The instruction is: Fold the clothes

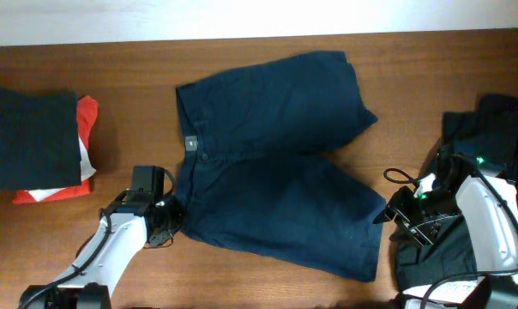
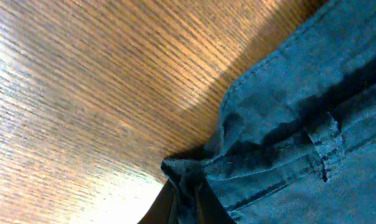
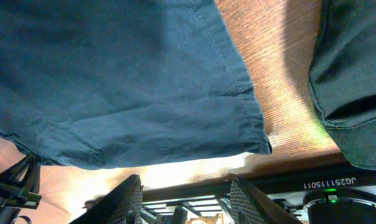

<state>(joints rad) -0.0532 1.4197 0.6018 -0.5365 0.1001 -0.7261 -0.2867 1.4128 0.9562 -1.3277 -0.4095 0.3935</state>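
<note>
From overhead, the navy shorts (image 1: 276, 163) lie spread mid-worktop (image 1: 113, 69), waistband toward 9 o'clock and legs toward 3. The left pincer (image 1: 169, 219) sits at the waistband's 7 o'clock corner, and only its wrist view shows it clenched on bunched cloth. The right pincer (image 3: 188, 193) is about half open, with the leg hem just clear of its fingers. A dark pile (image 1: 490, 120) lies at 3 o'clock.

Navy shorts (image 1: 276, 172), brown woodgrain table (image 1: 113, 69), red-and-white cloth (image 1: 87, 113)
</note>
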